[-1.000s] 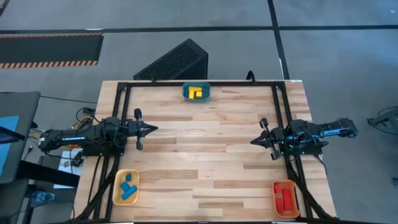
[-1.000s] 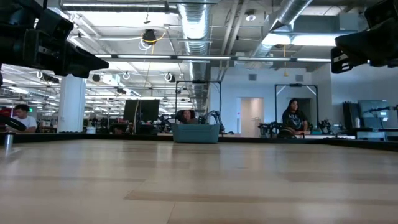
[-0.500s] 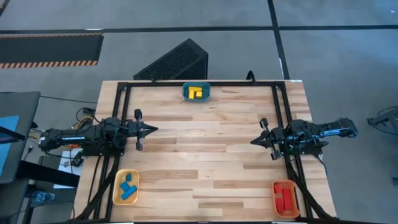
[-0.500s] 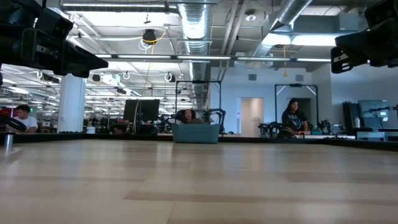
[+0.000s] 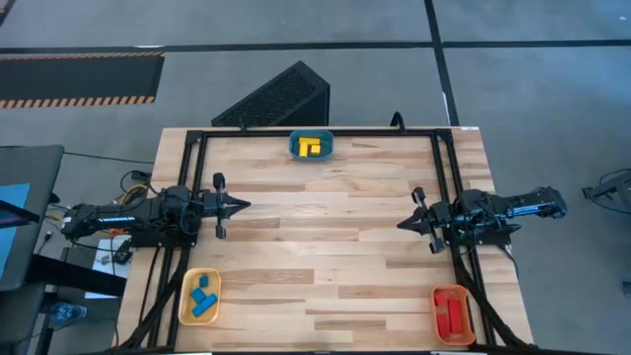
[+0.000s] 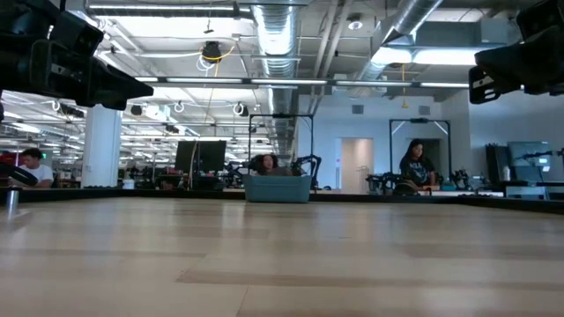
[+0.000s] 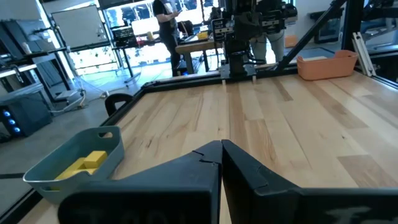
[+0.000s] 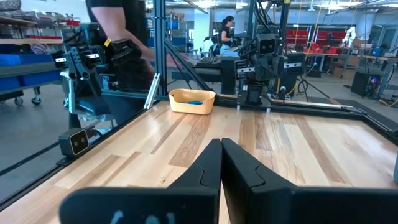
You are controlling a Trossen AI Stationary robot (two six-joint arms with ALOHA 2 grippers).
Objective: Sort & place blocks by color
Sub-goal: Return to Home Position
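Risk low: blocks (image 5: 203, 296) all in trays (image 5: 183, 308), left hand (image 5: 237, 205) and right hand (image 5: 404, 223) closed, empty, above worktop (image 5: 325, 242); only a stray homing swing could clip a tray.

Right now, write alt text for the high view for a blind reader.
On a wooden table: yellow blocks in a teal tray top centre, blue blocks in a yellow tray bottom left, red blocks in an orange-red tray bottom right. The left claw and right claw sit shut at the sides.
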